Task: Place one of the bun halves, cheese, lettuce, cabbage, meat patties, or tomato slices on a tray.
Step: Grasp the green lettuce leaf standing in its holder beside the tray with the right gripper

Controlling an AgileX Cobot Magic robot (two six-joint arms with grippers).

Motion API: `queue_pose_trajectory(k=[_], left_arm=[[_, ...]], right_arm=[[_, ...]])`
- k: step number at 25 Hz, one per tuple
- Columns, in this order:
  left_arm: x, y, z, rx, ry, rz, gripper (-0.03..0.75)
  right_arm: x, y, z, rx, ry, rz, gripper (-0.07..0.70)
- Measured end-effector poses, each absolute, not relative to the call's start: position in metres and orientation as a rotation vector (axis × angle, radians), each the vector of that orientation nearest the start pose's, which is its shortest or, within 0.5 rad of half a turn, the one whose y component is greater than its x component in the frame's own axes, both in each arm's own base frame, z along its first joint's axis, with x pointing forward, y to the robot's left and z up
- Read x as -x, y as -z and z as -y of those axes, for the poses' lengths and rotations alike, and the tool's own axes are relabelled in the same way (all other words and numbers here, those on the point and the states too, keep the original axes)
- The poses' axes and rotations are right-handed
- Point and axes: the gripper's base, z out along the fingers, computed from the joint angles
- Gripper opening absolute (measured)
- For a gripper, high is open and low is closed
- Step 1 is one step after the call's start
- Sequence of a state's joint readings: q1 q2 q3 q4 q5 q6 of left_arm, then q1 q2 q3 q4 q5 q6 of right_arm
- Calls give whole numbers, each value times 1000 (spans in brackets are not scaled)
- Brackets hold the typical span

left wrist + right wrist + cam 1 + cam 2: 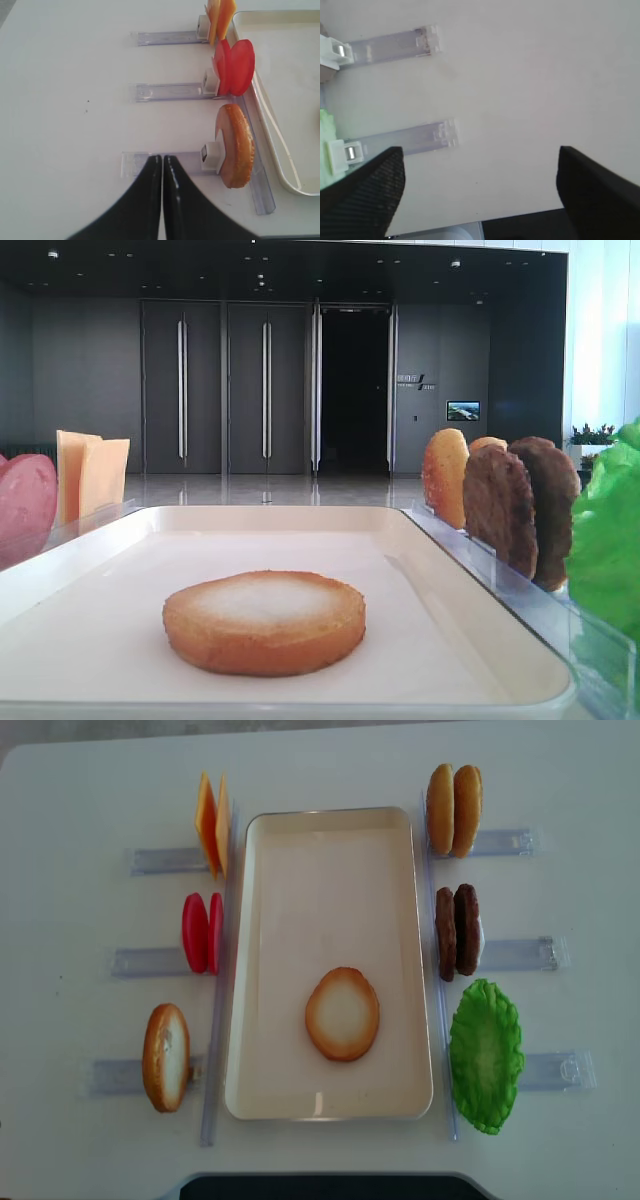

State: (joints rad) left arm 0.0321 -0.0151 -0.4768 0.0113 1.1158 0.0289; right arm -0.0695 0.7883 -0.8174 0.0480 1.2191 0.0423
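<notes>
**One bun half on the tray, other ingredients racked along its sides**

No brand or label is seen on the food or the tray; a small sign on the far wall is too blurred to be read.

A bun half (342,1014) is laid flat, pale face up with a golden-brown rim, on the cream-white tray (300,870), a little towards its near end. Along the tray's left edge, cheese (211,823), tomato slices (202,932) and another bun half (166,1057) are stood upright in clear racks (150,961) on the white desk (80,800). Along the right edge, two buns (453,810), meat patties (457,931) and the ruffled green lettuce (485,1055) are placed.

The left fingers (162,175) are pressed together, empty, above the desk beside the racked bun. The right fingers (375,185) are spread wide, released, over bare desk.
</notes>
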Motion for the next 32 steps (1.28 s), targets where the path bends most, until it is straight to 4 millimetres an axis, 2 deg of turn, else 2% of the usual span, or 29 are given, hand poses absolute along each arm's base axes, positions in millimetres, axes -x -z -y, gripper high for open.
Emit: queue_pose_trajectory(k=[8, 19, 24, 28, 32], left_arm=[[7, -266, -1, 4, -50, -2108, 0], [7, -266, -1, 4, -50, -2108, 0], [7, -266, -1, 4, -50, -2108, 0], [7, -266, -1, 4, -50, -2108, 0], [7, -266, -1, 4, -50, -2108, 0]], right_arm=[[-117, -321, -7, -117, -182, -2667, 584], [-106, -321, -50, 7, -408, -2722, 584], [-103, -317, -66, 22, -423, -2777, 584], [-113, -303, -84, 79, -370, -2882, 584], [-125, -291, -92, 103, -251, -2941, 584]])
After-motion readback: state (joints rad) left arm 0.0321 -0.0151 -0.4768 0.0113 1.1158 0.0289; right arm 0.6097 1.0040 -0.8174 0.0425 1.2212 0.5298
